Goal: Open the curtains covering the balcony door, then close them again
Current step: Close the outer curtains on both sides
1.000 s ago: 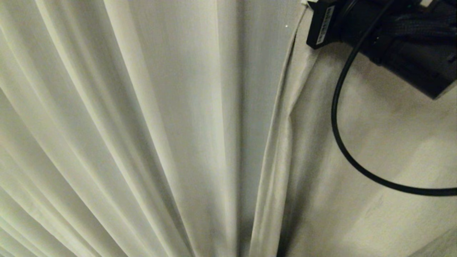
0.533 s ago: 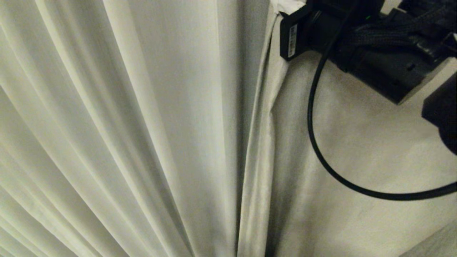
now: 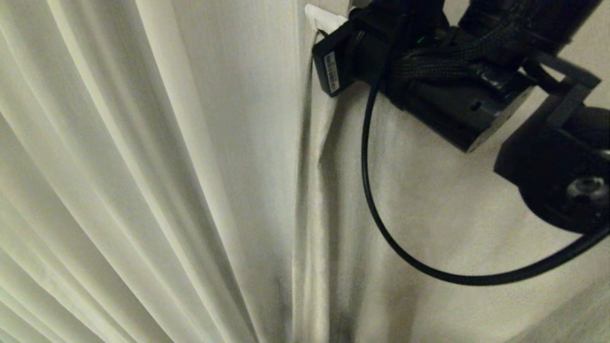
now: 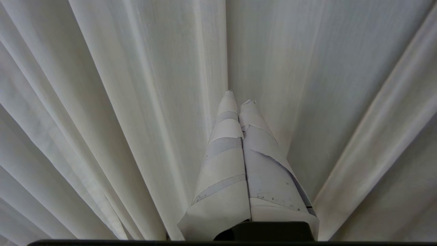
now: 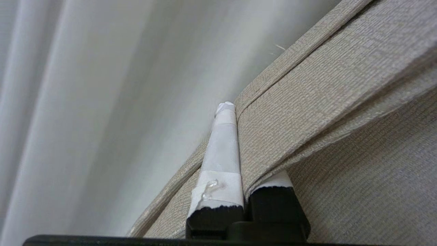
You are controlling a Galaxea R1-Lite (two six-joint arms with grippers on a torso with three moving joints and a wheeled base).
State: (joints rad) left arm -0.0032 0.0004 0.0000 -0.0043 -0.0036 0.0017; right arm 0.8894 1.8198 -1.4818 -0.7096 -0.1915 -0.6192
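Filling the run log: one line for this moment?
right gripper: shut on curtain edge | left gripper: shut, empty, facing curtains | door: hidden

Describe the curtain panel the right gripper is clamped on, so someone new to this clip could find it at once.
In the head view, pale pleated curtains fill the left and middle. Follow them rightward to the black right gripper near the top. It is shut on the hemmed edge of the beige curtain panel; unlike the smooth pleated sheers beside it, this one is coarser, textured weave with a stitched hem.
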